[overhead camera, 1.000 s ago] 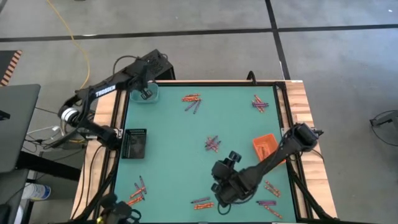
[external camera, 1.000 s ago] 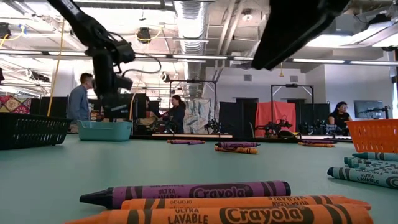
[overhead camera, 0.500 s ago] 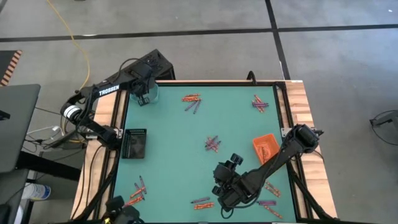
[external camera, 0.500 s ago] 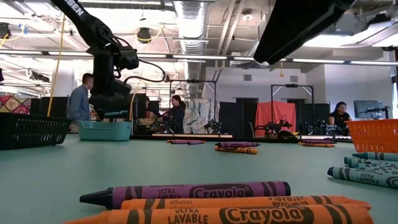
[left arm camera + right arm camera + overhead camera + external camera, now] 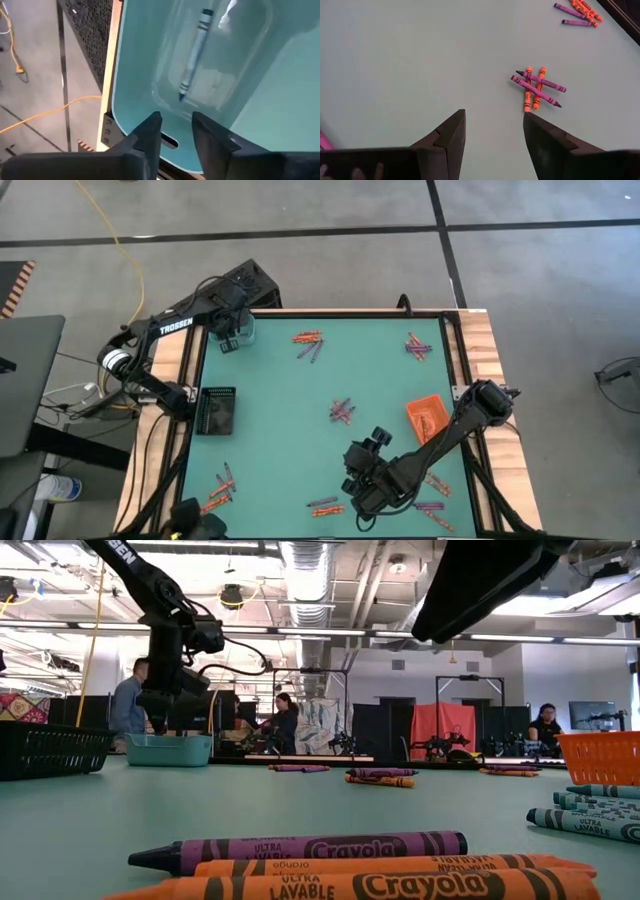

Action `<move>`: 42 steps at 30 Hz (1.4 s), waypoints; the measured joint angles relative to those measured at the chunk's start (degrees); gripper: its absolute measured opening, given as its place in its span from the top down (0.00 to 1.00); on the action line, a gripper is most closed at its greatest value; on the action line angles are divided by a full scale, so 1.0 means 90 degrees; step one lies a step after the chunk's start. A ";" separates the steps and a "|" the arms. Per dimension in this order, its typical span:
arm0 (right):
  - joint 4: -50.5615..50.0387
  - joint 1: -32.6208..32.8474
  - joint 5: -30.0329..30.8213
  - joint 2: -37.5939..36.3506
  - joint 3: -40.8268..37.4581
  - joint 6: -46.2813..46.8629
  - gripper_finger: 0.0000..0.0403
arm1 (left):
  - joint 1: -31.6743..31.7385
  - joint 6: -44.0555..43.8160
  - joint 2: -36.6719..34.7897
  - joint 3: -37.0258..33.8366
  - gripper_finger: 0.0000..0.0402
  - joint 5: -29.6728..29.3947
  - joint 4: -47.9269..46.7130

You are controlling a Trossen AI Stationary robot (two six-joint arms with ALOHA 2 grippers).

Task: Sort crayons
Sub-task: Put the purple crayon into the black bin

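Now the crayons lay in small bunches all over the green table (image 5: 280, 420). One bunch (image 5: 342, 412) sat in the middle of the high view, one (image 5: 308, 341) near the top, one (image 5: 419, 346) at the upper right, one (image 5: 222, 488) at the lower left and more (image 5: 326, 506) along the bottom. In the low view a purple crayon (image 5: 300, 848) lay close to the camera with orange ones (image 5: 400, 865) touching it below.

One pale blue-grey crayon (image 5: 192, 55) lay alone inside the teal tray (image 5: 240, 60) at the upper left corner of the table. The left gripper (image 5: 175, 131) hung just above that tray, its fingers a little apart and holding nothing.

The black tray (image 5: 217, 410) sat at the left edge and the orange tray (image 5: 427, 416) at the right.

The right gripper (image 5: 494, 131) hung over the lower middle of the table, half open and empty, with a crossed bunch of purple and orange crayons (image 5: 536, 88) ahead of it.
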 joint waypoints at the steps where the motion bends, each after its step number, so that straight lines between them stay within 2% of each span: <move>1: -0.0056 0.0000 0.0000 0.0000 0.0002 0.0030 0.51 | -0.0003 0.0000 0.0000 0.0000 0.72 -0.0063 -0.0002; 5: -0.0615 -0.0016 -0.0008 0.0000 0.0005 0.0391 0.51 | -0.0106 -0.0035 -0.0029 -0.0001 0.66 -0.0414 0.0017; 10: -0.1497 -0.0112 -0.0302 0.0000 0.0005 0.0819 0.51 | -0.0402 -0.0125 -0.0300 0.0101 0.64 -0.0700 0.0027; 15: -0.1795 -0.0208 -0.0823 0.0000 0.0005 0.0727 0.52 | -0.0858 -0.0578 -0.0759 0.0425 0.65 -0.0583 0.0008; 18: -0.1621 -0.0179 -0.1179 0.0000 0.0005 0.0420 0.54 | -0.1223 -0.0921 -0.1087 0.0556 0.65 -0.0237 0.0008; 22: -0.0628 -0.0007 -0.1543 0.0000 0.0005 -0.0536 0.56 | -0.1815 -0.1580 -0.1462 0.0588 0.65 0.0622 0.0000; 26: 0.1063 0.0230 -0.1833 0.0000 -0.0005 -0.2119 0.57 | -0.2602 -0.2361 -0.1634 0.0588 0.65 0.1769 -0.0114; 29: 0.2457 0.0347 -0.1838 -0.0002 -0.0190 -0.3050 0.57 | -0.3403 -0.2776 -0.1628 0.0481 0.65 0.2224 -0.0141; 34: 0.3484 0.0298 -0.1857 0.0065 -0.0520 -0.3461 0.57 | -0.4928 -0.3185 -0.1557 0.0016 0.65 0.2067 0.0205; 42: 0.4474 0.0237 -0.2226 0.0399 -0.0825 -0.3656 0.57 | -0.6894 -0.4124 -0.1562 -0.1073 0.65 0.1696 0.1882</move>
